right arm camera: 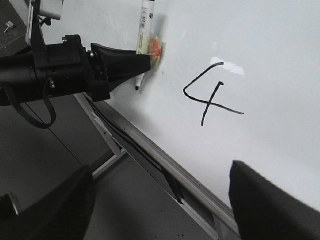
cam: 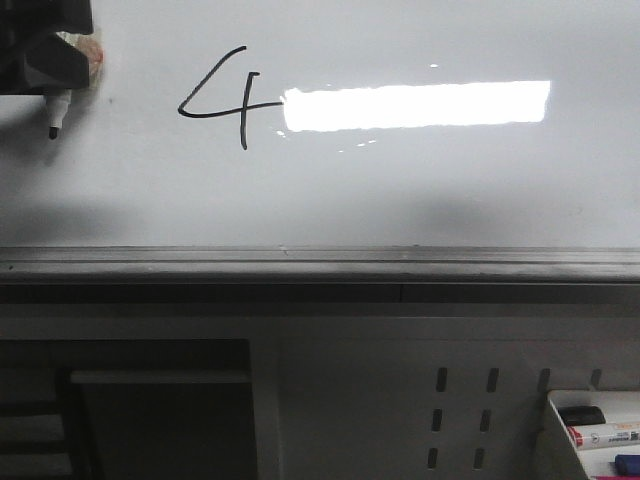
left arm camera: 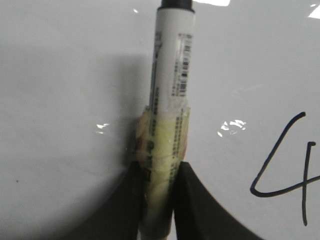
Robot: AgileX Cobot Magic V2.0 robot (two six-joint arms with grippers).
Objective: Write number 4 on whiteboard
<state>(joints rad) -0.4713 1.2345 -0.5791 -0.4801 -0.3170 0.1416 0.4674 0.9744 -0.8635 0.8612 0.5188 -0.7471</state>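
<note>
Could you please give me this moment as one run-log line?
number 4: drawn on whiteboard | left gripper: shut on marker, tip left of the 4 | right gripper: open, empty

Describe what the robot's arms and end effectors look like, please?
Both are matte black. The left end effector has broad, wedge-shaped fingers tapering toward the tips, mounted on a blocky black body with small silver screws and a thin black cable looping beneath. Of the right end effector only two dark, curved fingers show.
</note>
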